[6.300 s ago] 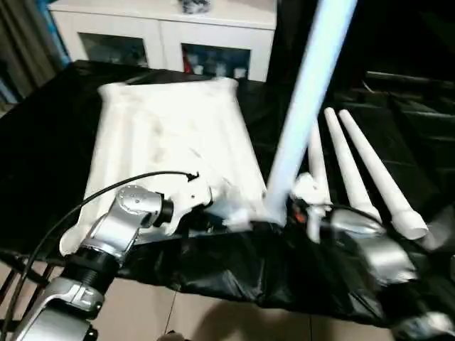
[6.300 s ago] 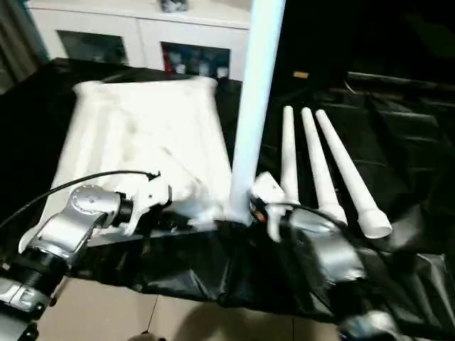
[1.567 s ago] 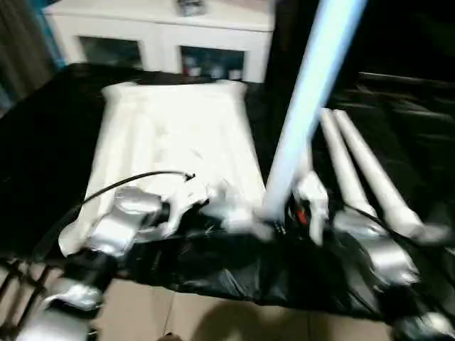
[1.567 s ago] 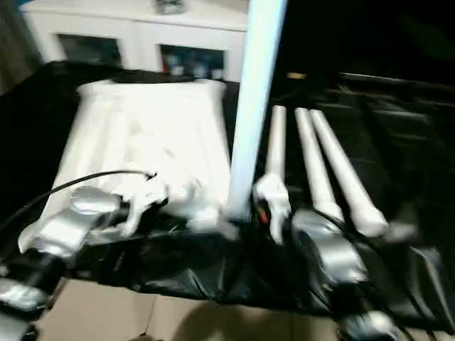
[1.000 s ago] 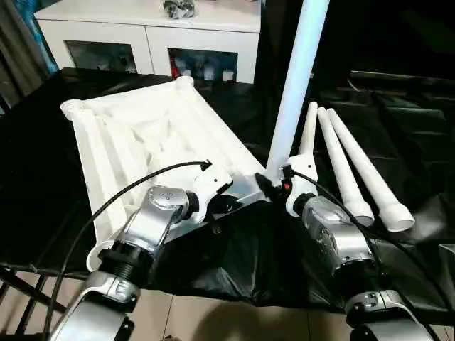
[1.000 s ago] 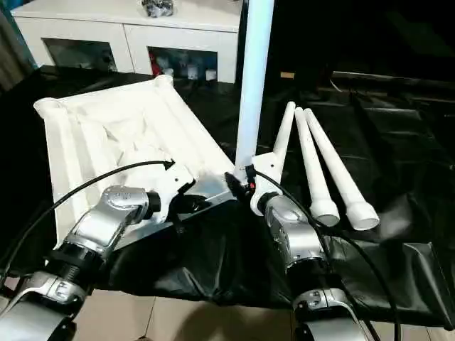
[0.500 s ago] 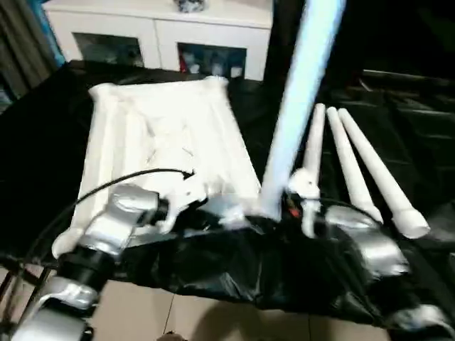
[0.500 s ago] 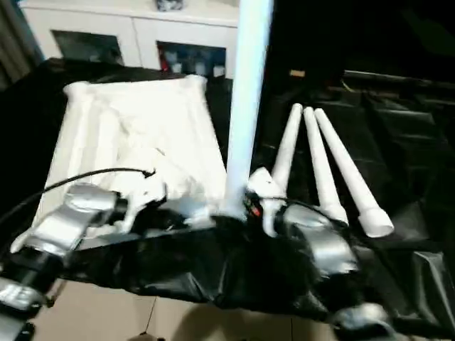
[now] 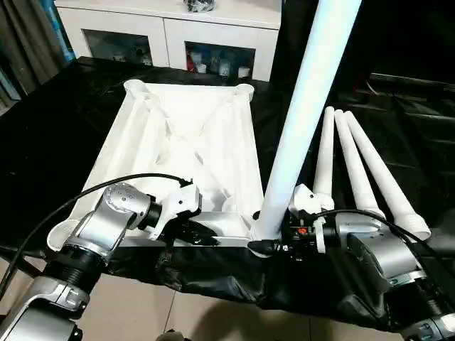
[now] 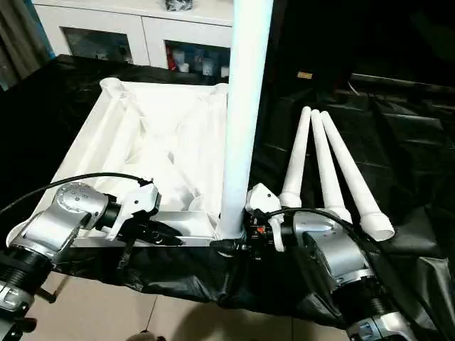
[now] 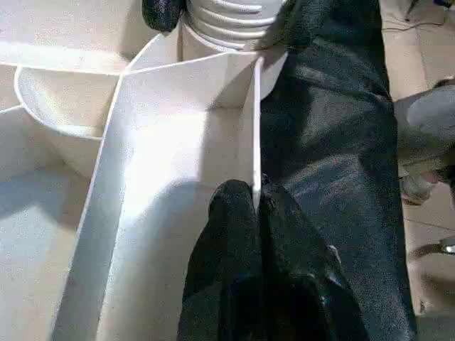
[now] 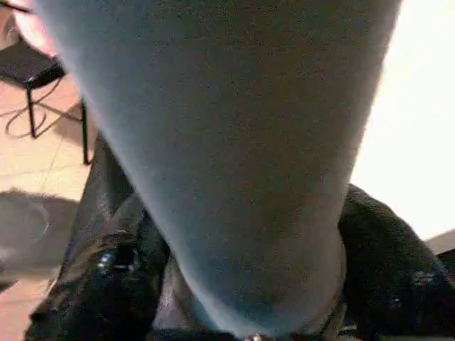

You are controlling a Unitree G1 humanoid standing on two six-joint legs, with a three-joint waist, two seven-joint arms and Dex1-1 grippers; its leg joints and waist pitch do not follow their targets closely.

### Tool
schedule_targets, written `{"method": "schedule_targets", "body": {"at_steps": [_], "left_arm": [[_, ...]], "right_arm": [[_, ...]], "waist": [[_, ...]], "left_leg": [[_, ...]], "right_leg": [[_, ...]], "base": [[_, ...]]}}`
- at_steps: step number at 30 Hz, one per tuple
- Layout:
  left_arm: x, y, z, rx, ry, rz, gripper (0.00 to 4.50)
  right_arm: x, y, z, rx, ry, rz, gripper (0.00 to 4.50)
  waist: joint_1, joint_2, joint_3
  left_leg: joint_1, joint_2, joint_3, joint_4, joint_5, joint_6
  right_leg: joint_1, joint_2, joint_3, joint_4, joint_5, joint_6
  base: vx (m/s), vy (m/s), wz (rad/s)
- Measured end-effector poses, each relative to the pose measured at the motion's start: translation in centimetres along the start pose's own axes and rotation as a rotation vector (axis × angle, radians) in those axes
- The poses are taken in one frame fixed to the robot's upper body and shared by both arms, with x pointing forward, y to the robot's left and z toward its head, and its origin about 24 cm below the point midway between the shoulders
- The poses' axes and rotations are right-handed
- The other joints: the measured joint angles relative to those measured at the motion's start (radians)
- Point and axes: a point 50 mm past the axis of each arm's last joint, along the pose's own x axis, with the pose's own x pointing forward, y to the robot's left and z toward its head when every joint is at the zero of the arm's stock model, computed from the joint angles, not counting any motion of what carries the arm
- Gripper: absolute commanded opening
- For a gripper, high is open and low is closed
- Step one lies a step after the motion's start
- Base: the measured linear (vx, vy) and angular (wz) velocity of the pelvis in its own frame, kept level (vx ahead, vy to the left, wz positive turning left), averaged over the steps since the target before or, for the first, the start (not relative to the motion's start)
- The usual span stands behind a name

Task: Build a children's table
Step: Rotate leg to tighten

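The children's table top (image 9: 185, 142) lies upside down on the black cover, ribs facing up. One white leg (image 9: 306, 106) stands upright in the top's near right corner socket. My right gripper (image 9: 274, 245) grips that leg at its base. In the right wrist view a black finger (image 12: 106, 277) presses each side of the tube. My left gripper (image 9: 202, 238) is shut on the top's thin near rim (image 11: 254, 128), just left of that socket. Three more legs (image 9: 355, 170) lie side by side on the cover to the right.
A white cabinet with glass doors (image 9: 170, 35) stands behind the work surface. The black cover (image 9: 57, 128) hangs over the near edge above a tiled floor (image 9: 142, 312). Black cables run along both forearms.
The table top has swung from a skewed angle to lie square with the cabinet. The leg still stands in its corner, and both grippers keep their holds. The camera has shifted.
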Motion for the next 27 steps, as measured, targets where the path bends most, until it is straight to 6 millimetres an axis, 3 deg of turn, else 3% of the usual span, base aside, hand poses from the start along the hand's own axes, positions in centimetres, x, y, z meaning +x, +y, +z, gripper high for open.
{"method": "schedule_targets", "body": {"at_steps": [5, 12, 17, 23, 24, 27], "left_arm": [[0.4, 0.6, 0.0, -0.031, -0.014, 0.085, 0.00], [2.5, 2.3, 1.0, -0.119, -0.050, 0.278, 0.00], [4.2, 3.0, 2.0, -0.154, -0.067, 0.379, 0.00], [4.9, 3.0, 2.2, -0.160, -0.068, 0.407, 0.00], [4.9, 3.0, 2.2, -0.159, -0.068, 0.405, 0.00], [4.7, 3.0, 2.2, -0.145, -0.065, 0.390, 0.00]], "right_arm": [[0.7, -0.8, -0.2, 0.031, -0.042, -0.136, 2.88], [2.3, -3.9, 0.3, 0.148, -0.109, -0.513, 2.75], [3.0, -5.2, 0.7, 0.216, -0.137, -0.702, 2.75], [3.4, -5.3, 0.6, 0.227, -0.156, -0.769, 2.75], [3.4, -5.3, 0.6, 0.226, -0.158, -0.769, 3.30], [3.4, -5.2, 0.6, 0.220, -0.168, -0.735, 3.51]], "waist": [[-0.007, 0.000, -0.001], [-0.030, 0.001, -0.002], [-0.028, 0.006, -0.005], [-0.022, 0.010, -0.008], [-0.022, 0.010, -0.008], [-0.023, 0.010, -0.007]], "left_leg": [[0.006, 0.000, 0.000, 0.001, 0.001, -0.001], [0.008, 0.000, 0.000, 0.002, 0.003, -0.004], [0.008, 0.000, -0.001, 0.002, 0.003, -0.004], [0.008, 0.000, -0.001, 0.001, 0.002, -0.004], [0.008, 0.000, -0.001, 0.001, 0.003, -0.004], [0.007, 0.000, -0.001, 0.001, 0.002, -0.004]], "right_leg": [[0.005, 0.000, 0.000, 0.001, 0.000, 0.000], [0.004, 0.000, 0.001, 0.001, 0.001, 0.001], [0.004, 0.000, 0.000, 0.001, 0.005, -0.004], [0.005, 0.000, 0.000, 0.001, 0.003, -0.002], [0.005, 0.000, 0.000, 0.001, 0.002, 0.001], [0.004, 0.000, 0.000, 0.001, 0.002, 0.001]], "base": [[0.000, 0.000, 0.00], [0.000, 0.000, 0.00], [0.000, 0.000, 0.00], [0.000, 0.000, 0.00], [0.000, 0.000, 0.00], [0.000, 0.000, 0.00]]}}
